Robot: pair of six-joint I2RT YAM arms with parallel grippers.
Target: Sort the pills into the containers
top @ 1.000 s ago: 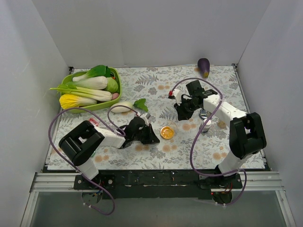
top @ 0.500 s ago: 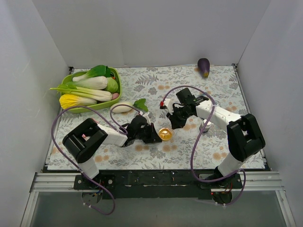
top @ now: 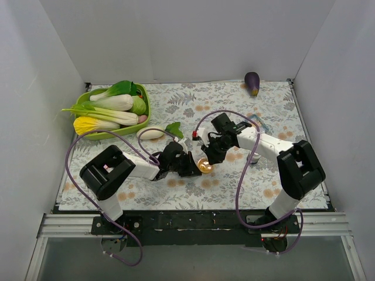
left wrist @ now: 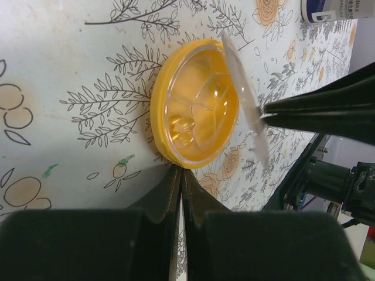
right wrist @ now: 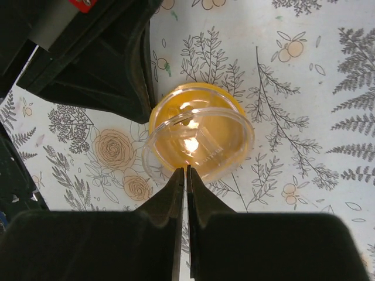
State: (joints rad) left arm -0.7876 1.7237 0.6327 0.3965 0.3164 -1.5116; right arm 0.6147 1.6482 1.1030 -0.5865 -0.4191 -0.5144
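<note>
We judge the sorting into this dish about done: the amber dish (top: pixel 204 165) sits on the surface near the middle, between the two arms, with its clear lid (left wrist: pixel 243 88) tilted up off it. We can make out no pill for certain in its compartments, but the glossy rounded shapes inside look like amber softgels, so the dish looks at least partly filled. The left arm lies low across the surface, its gripper (left wrist: pixel 180 175) pinched shut with the tips against the dish's rim; whether they nip a tab there we cannot tell. The right arm reaches in toward the centre, bent at the elbow, its gripper (right wrist: pixel 186 172) closed narrow on the lid's edge, holding it raised. A white bottle (left wrist: pixel 331 9) stands beyond the dish
</note>
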